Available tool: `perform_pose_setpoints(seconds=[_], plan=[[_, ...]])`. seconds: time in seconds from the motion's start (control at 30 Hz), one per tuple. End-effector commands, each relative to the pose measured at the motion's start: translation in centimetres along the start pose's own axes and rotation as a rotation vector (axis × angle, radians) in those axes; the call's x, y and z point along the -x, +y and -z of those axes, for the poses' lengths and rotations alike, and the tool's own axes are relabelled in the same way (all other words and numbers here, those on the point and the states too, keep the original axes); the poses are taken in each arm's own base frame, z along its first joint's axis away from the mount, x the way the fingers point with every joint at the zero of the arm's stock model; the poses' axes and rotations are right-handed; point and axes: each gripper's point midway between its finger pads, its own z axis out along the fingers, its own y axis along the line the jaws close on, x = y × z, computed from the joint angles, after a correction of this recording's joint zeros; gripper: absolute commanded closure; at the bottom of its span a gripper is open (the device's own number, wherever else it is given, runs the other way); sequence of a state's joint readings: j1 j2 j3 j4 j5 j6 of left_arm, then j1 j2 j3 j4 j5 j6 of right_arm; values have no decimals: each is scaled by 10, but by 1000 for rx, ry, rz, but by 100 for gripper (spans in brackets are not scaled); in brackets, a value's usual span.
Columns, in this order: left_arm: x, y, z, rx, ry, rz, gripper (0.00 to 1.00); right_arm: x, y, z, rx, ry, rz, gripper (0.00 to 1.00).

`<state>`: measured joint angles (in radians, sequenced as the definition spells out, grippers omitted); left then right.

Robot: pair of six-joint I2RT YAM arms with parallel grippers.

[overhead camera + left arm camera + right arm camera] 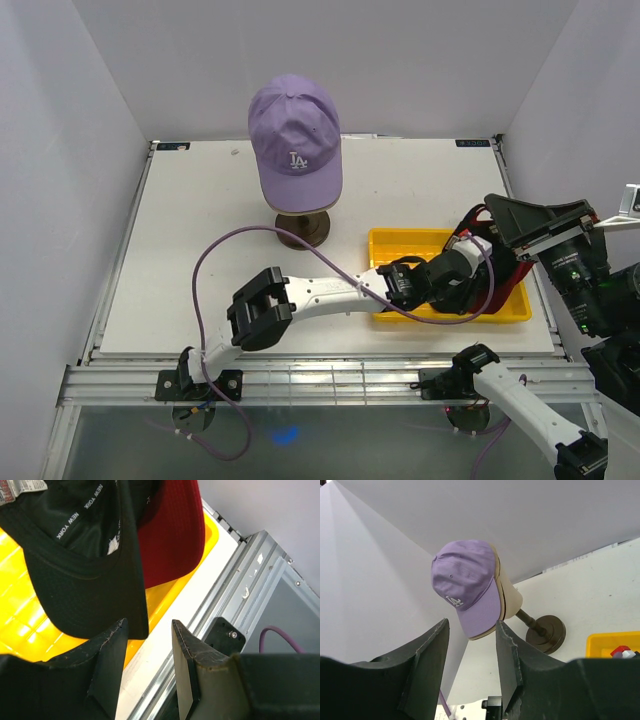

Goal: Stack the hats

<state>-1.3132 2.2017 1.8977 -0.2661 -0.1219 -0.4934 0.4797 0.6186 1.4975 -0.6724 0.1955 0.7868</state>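
Lavender cap (295, 135) sits on the mannequin head (511, 599), black cap (75, 570) and red cap (172, 535) lie in the yellow tray (20, 630); left gripper (149, 625), jaws apart beside the black brim, should centre that brim before closing, while right gripper (471, 625) hangs raised, jaws apart, empty.

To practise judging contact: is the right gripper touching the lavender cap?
Apart. The top external view shows the right gripper well away from the lavender cap.
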Motion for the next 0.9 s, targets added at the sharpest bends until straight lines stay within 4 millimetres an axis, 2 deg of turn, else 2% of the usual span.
perform_pose_setpoints(seconds=[0.0,0.17,0.43,0.6,0.67,0.7,0.77,0.8,0.87], plan=[[36,-11,5,-8,-104,-1,50,5,6,0,24,-12,26,52],[33,-11,-2,14,-102,-4,50,1,4,-2,21,0,32,51],[27,0,-21,91,-110,-18,50,0,6,-1,32,9,35,51],[25,7,-26,126,-110,-16,54,2,6,2,28,3,39,51],[24,7,-26,130,-109,-14,60,2,5,3,27,2,38,51],[24,8,-26,133,-107,-18,70,3,6,3,29,0,36,51],[26,7,-23,130,-109,-18,83,2,6,3,28,3,36,51],[28,5,-22,124,-107,-20,93,3,6,4,27,0,36,51],[35,0,-15,114,-117,-18,100,5,7,5,31,-6,35,51]])
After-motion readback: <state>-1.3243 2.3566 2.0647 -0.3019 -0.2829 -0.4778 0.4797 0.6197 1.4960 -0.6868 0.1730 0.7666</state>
